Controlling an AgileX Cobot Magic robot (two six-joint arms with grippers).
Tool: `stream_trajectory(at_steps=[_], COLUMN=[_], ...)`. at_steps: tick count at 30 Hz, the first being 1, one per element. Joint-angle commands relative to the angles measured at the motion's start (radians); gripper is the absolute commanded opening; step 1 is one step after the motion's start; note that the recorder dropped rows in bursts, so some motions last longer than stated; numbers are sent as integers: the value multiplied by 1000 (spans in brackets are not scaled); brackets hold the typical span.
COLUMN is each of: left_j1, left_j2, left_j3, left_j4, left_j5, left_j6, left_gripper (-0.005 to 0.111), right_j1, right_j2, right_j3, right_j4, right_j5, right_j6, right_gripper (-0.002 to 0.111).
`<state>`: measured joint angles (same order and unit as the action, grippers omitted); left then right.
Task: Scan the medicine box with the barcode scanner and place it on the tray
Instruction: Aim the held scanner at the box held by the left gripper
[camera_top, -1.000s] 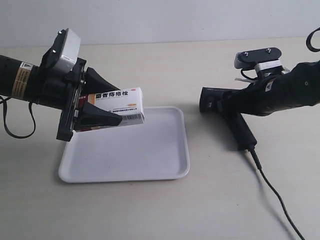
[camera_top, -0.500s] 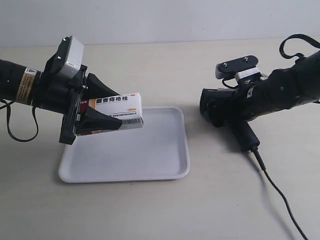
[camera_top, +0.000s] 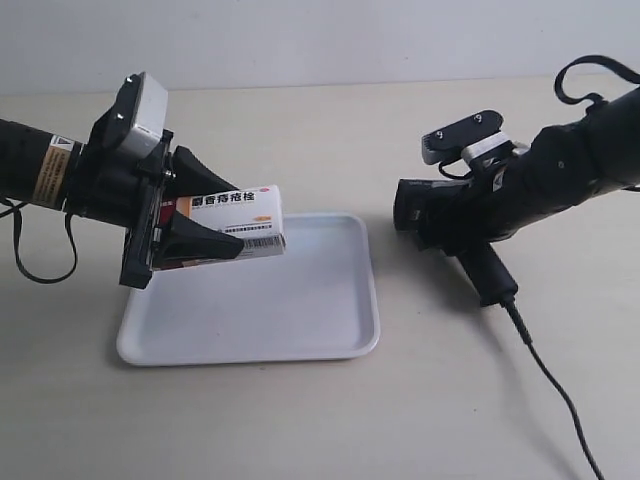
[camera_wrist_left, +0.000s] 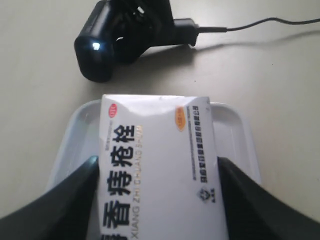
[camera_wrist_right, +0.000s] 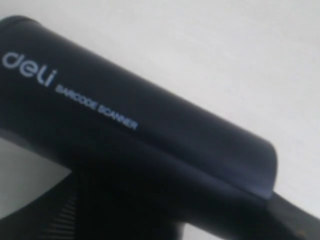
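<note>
**White carton held above the tray, black scanner facing it**

White card with black Chinese lettering, the medicine box (camera_top: 232, 215) sits pinched between the two black fingers of the left gripper (camera_top: 205, 222), which press on its two long sides; the left wrist view shows a finger (camera_wrist_left: 60, 200) tight against each edge of the carton (camera_wrist_left: 157, 170). The box is held clear of the white plastic tray (camera_top: 300, 320), over the tray's far-left part in the exterior view, with its barcode side turned down and toward the camera. Its free end points across the table at the barcode scanner (camera_top: 450, 215).

The scanner is well apart from the box, beyond the tray's right rim in the exterior view, with bare tabletop (camera_top: 400, 420) between them. Its boxy head faces the carton, and the left wrist view shows a small white light lit in the scanner's window (camera_wrist_left: 96, 47). The handle angles down toward the table and the black cable (camera_top: 550, 390) trails off from its end.

The right gripper (camera_top: 470, 200) is wrapped round the scanner's body, with its fingers pressed on it. The right wrist view is filled by the black housing (camera_wrist_right: 150, 150), printed "deli BARCODE SCANNER".
</note>
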<state>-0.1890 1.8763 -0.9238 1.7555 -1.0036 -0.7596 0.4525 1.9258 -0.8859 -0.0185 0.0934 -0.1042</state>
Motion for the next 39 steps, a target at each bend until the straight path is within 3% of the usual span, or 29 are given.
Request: stream_trajectory(at_steps=[1,5,21,25,33,39], left_j1=[-2,-2,-2,-2,-2,-2], left_j2=[5,14,89,89,89,89], left_j3=[5,5,5,5,5,5], left_j4=[-11,-11,-83,-86,-90,-97], left_j5=[37,42,10,-55,-56,-36], left_j6=[0,-1,127,137,137,137], left_gripper=[0,0,0,0,0,0], right_j1=[1,1,77,77,77,77], right_j2=[-132,-216,-238,-234,-186,-224], right_j3=[-5,-5,12,12,12,10], right_j4=[-58,-70,-126,-230,-461,-521], right_j5=[135,272,272,265,248,305], right_j6=[-9,-9,-23,74,274,349], right_gripper=[7,0,0,0,0,0])
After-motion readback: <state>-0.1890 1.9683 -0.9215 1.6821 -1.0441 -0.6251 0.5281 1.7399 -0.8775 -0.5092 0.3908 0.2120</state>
